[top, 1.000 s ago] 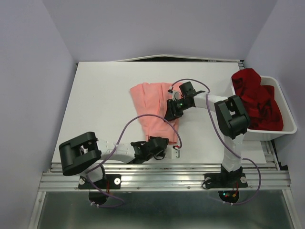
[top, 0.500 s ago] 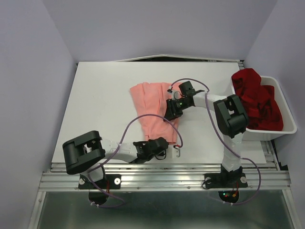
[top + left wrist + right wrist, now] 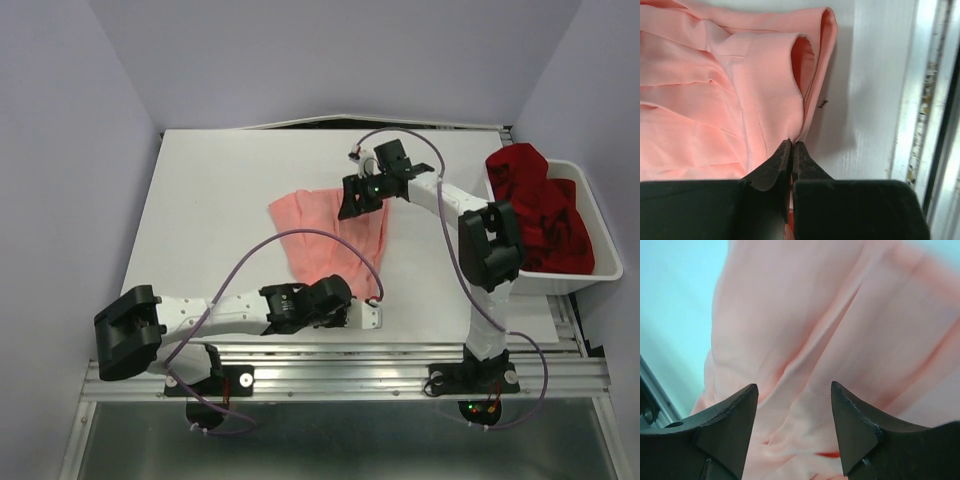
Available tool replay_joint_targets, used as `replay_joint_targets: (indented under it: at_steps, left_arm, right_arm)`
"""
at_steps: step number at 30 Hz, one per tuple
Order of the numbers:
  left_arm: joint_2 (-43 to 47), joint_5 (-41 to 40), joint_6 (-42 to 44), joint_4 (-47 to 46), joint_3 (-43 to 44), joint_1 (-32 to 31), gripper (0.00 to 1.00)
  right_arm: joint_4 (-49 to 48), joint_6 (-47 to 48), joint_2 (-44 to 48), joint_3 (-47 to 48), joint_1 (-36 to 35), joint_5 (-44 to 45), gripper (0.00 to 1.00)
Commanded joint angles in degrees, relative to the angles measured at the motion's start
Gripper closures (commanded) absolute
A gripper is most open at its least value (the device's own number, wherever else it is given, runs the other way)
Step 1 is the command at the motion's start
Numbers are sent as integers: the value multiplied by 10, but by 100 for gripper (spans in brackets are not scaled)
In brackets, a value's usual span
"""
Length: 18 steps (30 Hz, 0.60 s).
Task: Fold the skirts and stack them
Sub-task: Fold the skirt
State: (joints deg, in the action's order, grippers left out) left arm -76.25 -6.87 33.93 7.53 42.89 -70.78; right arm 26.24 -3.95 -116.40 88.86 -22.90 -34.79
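Left tool (image 3: pixel 791 143) pinching salmon-pink skirt (image 3: pixel 325 240) edge, right tool (image 3: pixel 794 392) spread above it, seemingly clear of cloth

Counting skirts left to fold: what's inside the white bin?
A crumpled deep red cloth skirt fills the white plastic bin, bulging over its far rim. Anything beneath is hidden.

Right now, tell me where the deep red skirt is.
In the top view, the deep red skirt lies bunched in the white bin at the table's right edge.
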Motion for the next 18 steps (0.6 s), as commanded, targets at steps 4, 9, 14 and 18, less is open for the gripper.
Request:
replay_joint_targets:
  at_steps: [4, 9, 14, 18]
  left_arm:
    - [51, 121, -30, 122, 54, -8, 100]
    - [78, 164, -17, 172, 96, -8, 100]
    - [79, 213, -8, 231, 166, 9, 100]
    - [44, 205, 3, 264, 220, 47, 100]
  right_arm:
    - [8, 76, -37, 148, 7, 74, 35]
    - [42, 111, -109, 194, 7, 35, 37]
    - [33, 122, -160, 177, 7, 26, 41]
    - [38, 126, -166, 151, 7, -10, 47]
